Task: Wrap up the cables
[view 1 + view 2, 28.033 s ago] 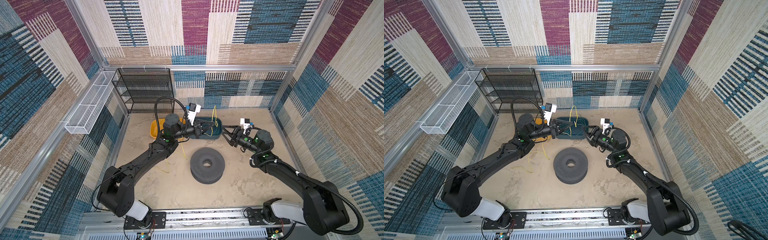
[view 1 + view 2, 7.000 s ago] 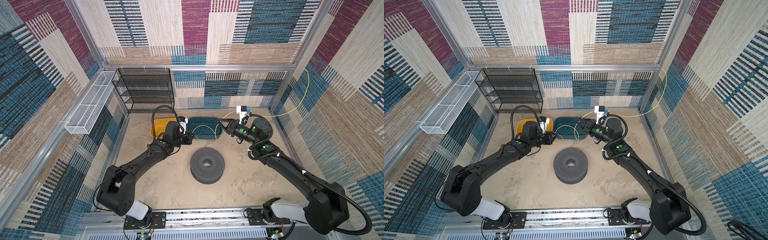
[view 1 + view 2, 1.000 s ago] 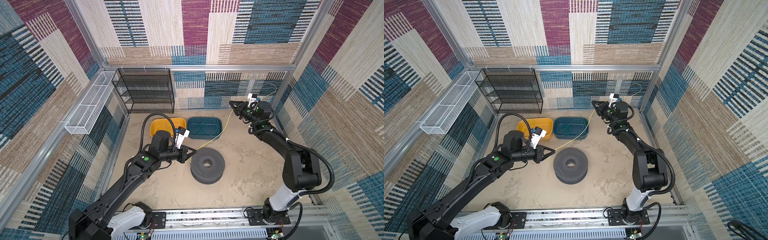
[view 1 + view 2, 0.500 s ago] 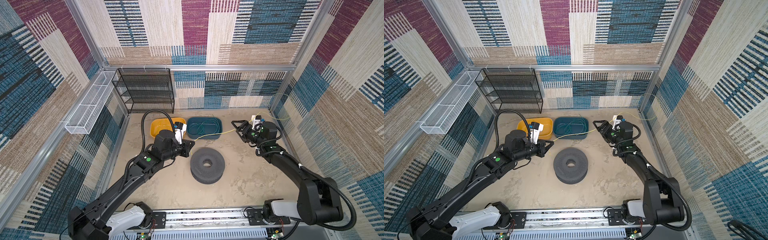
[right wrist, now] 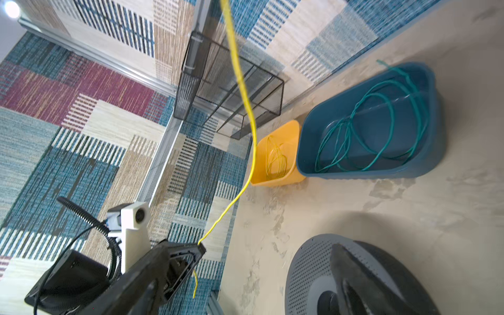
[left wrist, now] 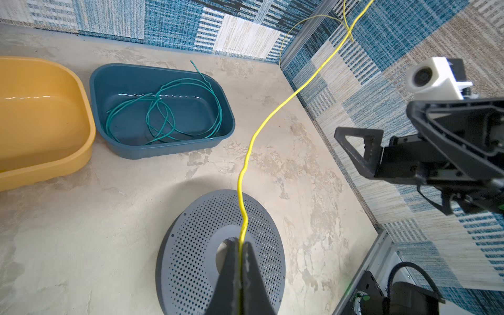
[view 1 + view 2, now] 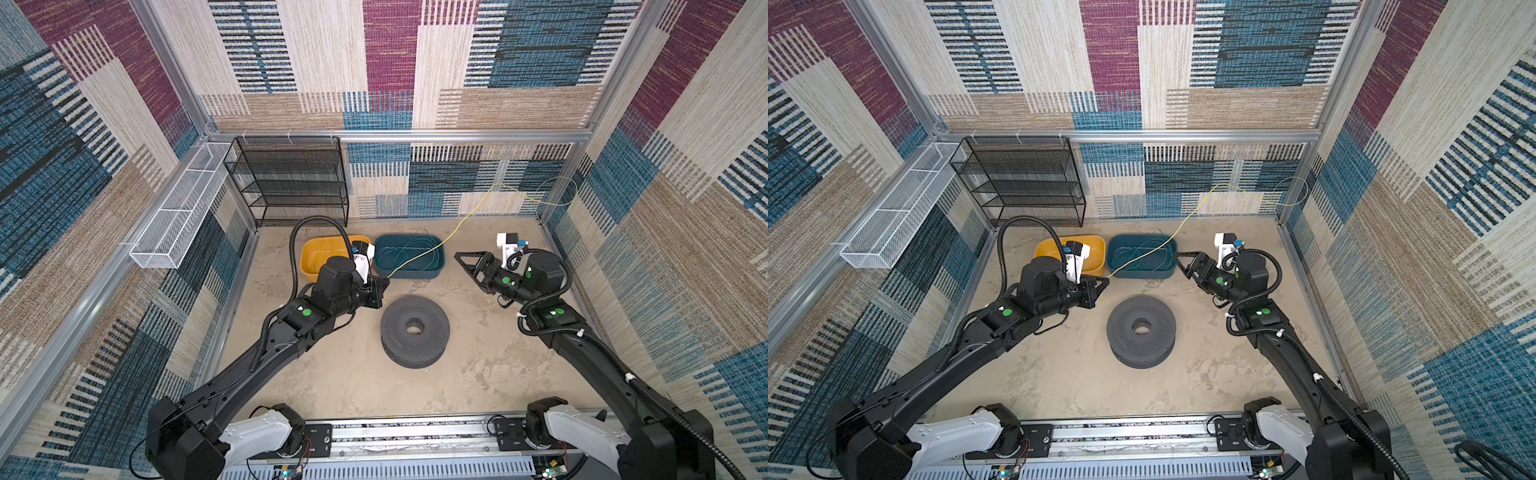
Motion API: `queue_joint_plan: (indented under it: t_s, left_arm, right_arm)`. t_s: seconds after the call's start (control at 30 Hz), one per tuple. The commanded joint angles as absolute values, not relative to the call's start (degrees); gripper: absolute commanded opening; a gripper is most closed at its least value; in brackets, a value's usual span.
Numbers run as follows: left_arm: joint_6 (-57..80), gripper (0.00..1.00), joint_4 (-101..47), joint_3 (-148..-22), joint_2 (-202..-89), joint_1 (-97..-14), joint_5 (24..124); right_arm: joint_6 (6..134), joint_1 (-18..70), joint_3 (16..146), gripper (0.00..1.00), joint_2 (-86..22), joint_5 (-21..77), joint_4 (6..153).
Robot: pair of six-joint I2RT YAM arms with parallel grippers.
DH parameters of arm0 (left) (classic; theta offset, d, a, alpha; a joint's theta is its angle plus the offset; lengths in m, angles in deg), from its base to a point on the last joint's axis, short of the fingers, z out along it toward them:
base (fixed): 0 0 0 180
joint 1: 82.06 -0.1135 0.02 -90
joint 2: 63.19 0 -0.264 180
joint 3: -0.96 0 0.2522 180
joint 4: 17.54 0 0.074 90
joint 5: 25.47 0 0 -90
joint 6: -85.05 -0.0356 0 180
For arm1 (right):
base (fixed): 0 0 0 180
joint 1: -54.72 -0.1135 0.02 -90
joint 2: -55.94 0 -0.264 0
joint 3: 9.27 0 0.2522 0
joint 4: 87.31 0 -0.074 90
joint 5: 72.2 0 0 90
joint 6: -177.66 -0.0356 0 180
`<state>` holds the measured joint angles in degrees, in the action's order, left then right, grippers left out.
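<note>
My left gripper (image 7: 384, 285) (image 7: 1104, 284) (image 6: 241, 246) is shut on a thin yellow cable (image 7: 457, 226) (image 7: 1183, 226) (image 6: 272, 114) (image 5: 252, 122), just left of the grey perforated spool (image 7: 395, 316) (image 7: 1121, 324) (image 6: 191, 259) (image 5: 305, 267). From there the cable rises over the teal bin (image 7: 438, 270) to the back right corner post and loops there. A short tail hangs below the left jaws. My right gripper (image 7: 467, 266) (image 7: 1183, 266) stands open and empty to the right of the teal bin. Teal-green cables (image 7: 409, 249) (image 6: 163, 114) (image 5: 368, 131) lie coiled in that bin.
A yellow bin (image 7: 309, 266) (image 6: 41, 136) beside the teal one holds a coiled yellow cable (image 5: 275, 158). A black mesh rack (image 7: 291, 183) stands at the back left, and a white wire basket (image 7: 183, 208) hangs on the left wall. Patterned walls close in all around.
My right gripper has opened wider, still beside the teal bin. My left gripper has come down and away from the bins, still holding the cable.
</note>
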<state>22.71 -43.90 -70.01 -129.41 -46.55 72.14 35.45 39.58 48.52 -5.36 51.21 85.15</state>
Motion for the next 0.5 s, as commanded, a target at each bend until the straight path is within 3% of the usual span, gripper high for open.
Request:
queue_joint_plan:
  t_s: [0.0,0.23,0.47]
  left_arm:
    - [22.7,0.0,-42.0,-70.1,-128.6,-46.6,67.3]
    - [23.1,0.0,-41.0,-70.3,-129.6,-46.6,71.4]
    - [23.7,0.0,-39.0,-69.1,-129.4,-46.5,75.7]
  right_arm:
    - [35.1,36.0,49.2,0.94,-6.7,51.0,86.4]
    - [31.6,22.8,51.3,0.93,-12.7,47.5,94.9]
    - [26.1,18.8,52.4,0.71,-20.1,45.5,103.1]
